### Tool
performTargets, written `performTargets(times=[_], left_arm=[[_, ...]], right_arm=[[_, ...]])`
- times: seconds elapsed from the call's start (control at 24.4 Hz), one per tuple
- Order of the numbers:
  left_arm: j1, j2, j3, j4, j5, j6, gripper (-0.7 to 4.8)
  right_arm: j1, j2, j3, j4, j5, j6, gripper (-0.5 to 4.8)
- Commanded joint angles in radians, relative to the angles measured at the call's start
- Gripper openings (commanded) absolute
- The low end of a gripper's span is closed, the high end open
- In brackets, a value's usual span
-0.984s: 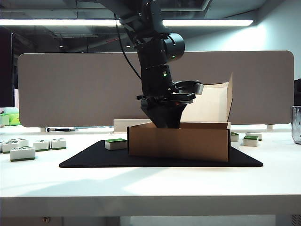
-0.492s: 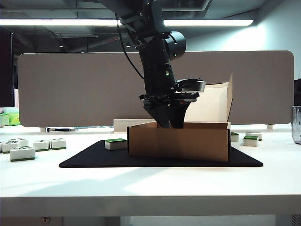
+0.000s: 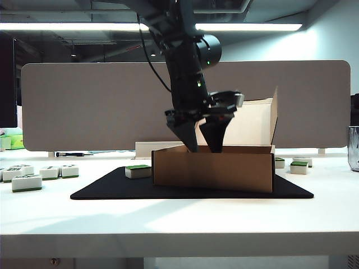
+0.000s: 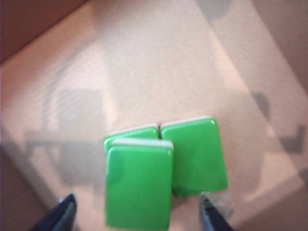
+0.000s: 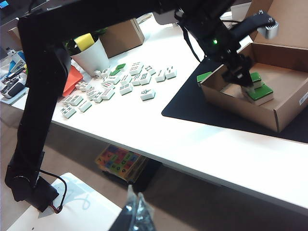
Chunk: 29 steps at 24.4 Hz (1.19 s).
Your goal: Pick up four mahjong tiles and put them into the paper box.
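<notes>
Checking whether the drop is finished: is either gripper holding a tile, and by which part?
Neither holds anything. The left gripper stands open above the tiles lying in the box. The right gripper, off the table, is shut and empty.

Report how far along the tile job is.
Done: three mahjong tiles lie green side up in the paper box, one resting on top of another. In hand: nothing; the left end effector hangs open over the box. Left: a fourth tile; one sits on the mat beside the box. The right end effector is idle, away from the table.
</notes>
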Motion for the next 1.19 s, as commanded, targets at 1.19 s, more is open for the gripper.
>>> performTargets(times=[1.19], left_arm=[[0.23, -0.112, -0.262, 0.095, -0.082, 0.143, 3.06]], right_arm=[[-0.002, -0.012, 0.002, 0.013, 0.03, -0.001, -0.01]])
